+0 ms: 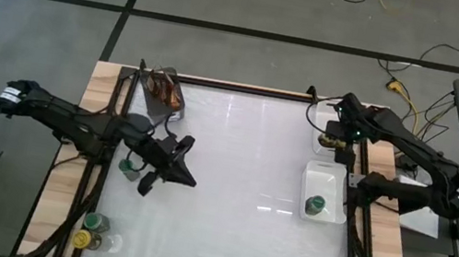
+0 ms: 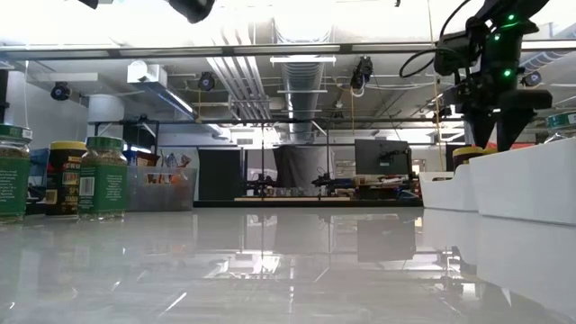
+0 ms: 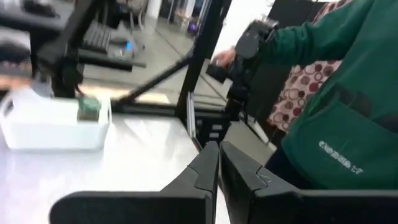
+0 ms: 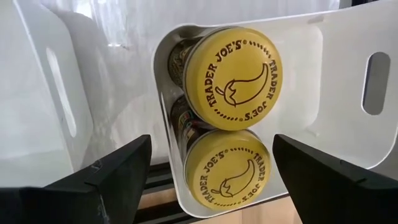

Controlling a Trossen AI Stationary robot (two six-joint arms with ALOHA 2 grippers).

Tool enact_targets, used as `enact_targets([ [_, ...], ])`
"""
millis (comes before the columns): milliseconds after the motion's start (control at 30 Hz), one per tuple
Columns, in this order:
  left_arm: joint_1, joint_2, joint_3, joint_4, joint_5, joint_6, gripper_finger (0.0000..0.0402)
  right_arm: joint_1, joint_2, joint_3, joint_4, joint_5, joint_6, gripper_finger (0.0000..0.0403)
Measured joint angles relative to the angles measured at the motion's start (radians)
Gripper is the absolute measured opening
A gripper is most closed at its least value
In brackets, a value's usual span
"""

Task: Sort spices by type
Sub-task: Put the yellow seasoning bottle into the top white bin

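So the right gripper (image 4: pixel 211 168) sits at the upper right of the overhead frame, fingers spread wide and holding nothing, hanging right over a small white tray (image 4: pixel 323 74) with two yellow-lidded jars (image 4: pixel 233 74) side by side in it, lids up and touching each other. Just below that, at the right edge of the table (image 1: pixel 228 194), there's a second white tray (image 1: pixel 327 175) with one green-lidded jar (image 1: pixel 315 204) sitting in its lower half. The left gripper (image 1: pixel 174 168) is left of centre, fingers pressed together, nothing in them, with another green-lidded jar (image 1: pixel 126 166) just beside the arm. Down in the lower left corner there's a little cluster of jars (image 1: pixel 91 229), green and yellow lids, close together. A grey bin of brown-orange items (image 1: pixel 164 91) stands near the top left. A person in a green top (image 3: pixel 348 112) shows up in the left wrist view.
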Motion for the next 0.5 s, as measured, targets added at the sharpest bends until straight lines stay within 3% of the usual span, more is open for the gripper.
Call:
enact_targets([
  [400,0.010,0.063,0.000,0.033,0.002,0.000,0.0000,0.017,-0.007,0.136,-0.035,-0.003,0.041,0.0308],
  [500,0.010,0.104,0.016,0.031,-0.003,-0.001,0.0000,0.037,-0.006,0.193,-0.033,-0.059,0.084,0.0306],
])
